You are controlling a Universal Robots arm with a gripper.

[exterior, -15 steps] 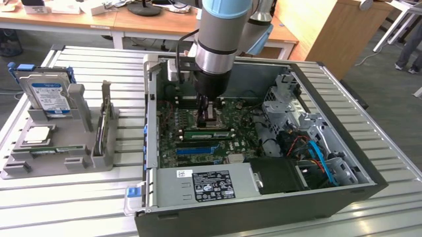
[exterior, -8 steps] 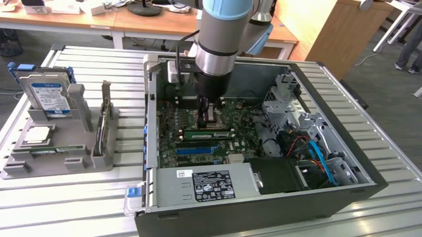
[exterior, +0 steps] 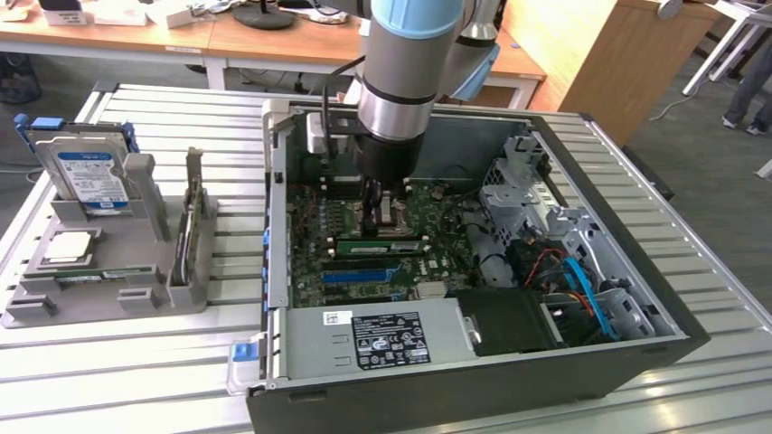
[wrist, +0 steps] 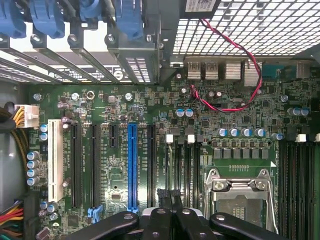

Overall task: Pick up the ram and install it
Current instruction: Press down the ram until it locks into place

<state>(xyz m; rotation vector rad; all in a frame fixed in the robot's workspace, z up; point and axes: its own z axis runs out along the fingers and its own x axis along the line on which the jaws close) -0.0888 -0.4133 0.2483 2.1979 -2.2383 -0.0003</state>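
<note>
The ram (exterior: 108, 273), a slim green stick with dark chips, stands in a memory slot on the motherboard; another lies in the grey parts holder (exterior: 181, 294) at the exterior view's left. My gripper (exterior: 383, 217) is right at the ram in the slot, lowered inside the open computer case (exterior: 483, 380) over the green motherboard (exterior: 440, 262). In the wrist view the black fingertips (wrist: 164, 195) meet, so the gripper (wrist: 170, 192) is shut with nothing visible between them. They hover by the black memory slots (wrist: 184, 165), beside the empty silver processor socket (wrist: 235, 200). A green strip (exterior: 380, 244) shows among those slots; it is the ram.
The holder also carries a blue-labelled hard drive (exterior: 85, 172), a square silver processor (exterior: 67, 246) and a thin upright card (exterior: 191, 221). Inside the case are a blue expansion slot (wrist: 131, 165), a drive cage (exterior: 525, 190), the power supply (exterior: 386, 339) and red and blue cables (exterior: 573, 271).
</note>
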